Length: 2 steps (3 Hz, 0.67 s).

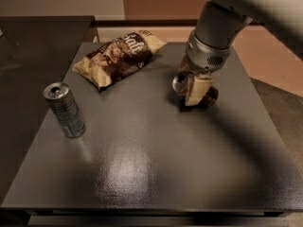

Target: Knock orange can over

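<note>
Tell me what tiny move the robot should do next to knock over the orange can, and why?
Probably finish opening the fingers to let go of the can: the gripper sits right against the orange can, which looks only tilted, not lying on the table.

The table (pixel 151 174) was dark grey with a fine speckled sheen. On its left side the slim can (pixel 65 110) showed a silver top over faint blue-grey bands, while the chip bag (pixel 118 56) at the back was cream at its ends and dark brown through the middle, with pale lettering. The gripper (pixel 196 90) — pale cream below the light grey arm (pixel 215 37) with its dotted vent patch — sat at the orange can (pixel 182 82) on the table's right half; that can showed a silver top rim and a dark orange-brown body.
</note>
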### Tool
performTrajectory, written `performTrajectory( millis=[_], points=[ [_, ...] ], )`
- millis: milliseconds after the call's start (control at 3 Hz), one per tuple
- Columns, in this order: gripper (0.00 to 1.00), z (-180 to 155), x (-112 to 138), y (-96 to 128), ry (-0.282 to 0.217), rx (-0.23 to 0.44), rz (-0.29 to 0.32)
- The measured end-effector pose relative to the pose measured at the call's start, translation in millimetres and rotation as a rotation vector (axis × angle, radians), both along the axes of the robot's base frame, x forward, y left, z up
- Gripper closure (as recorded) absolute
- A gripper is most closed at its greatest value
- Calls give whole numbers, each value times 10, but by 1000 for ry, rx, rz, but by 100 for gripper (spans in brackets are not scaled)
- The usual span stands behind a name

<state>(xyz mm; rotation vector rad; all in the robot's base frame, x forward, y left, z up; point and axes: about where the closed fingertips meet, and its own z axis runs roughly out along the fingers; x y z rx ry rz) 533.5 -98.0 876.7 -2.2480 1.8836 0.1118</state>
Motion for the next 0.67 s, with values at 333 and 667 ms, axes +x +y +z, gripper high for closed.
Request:
performTrajectory(
  millis=[333, 667],
  points=[
    [0, -158, -103, 127, 25, -5, 25],
    [0, -158, -103, 127, 24, -5, 25]
  ],
)
